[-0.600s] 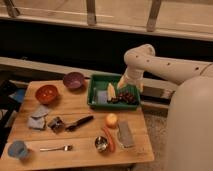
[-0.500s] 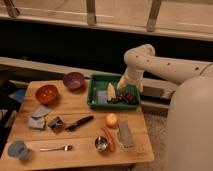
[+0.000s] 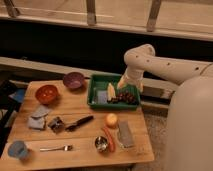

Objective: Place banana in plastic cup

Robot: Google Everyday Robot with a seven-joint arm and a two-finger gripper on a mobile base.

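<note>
Over the tray's [image 3: 98,80] back right corner, my hand [image 3: 123,83] hangs open and empty, right where it was half a second ago. Nothing has moved. Banana [image 3: 111,92] lies in the tray, just left of the hand, untouched. Cup [image 3: 17,149] sits on the desk's [image 3: 80,137] front-left corner, well apart. I judge the grasp hasn't begun.
</note>
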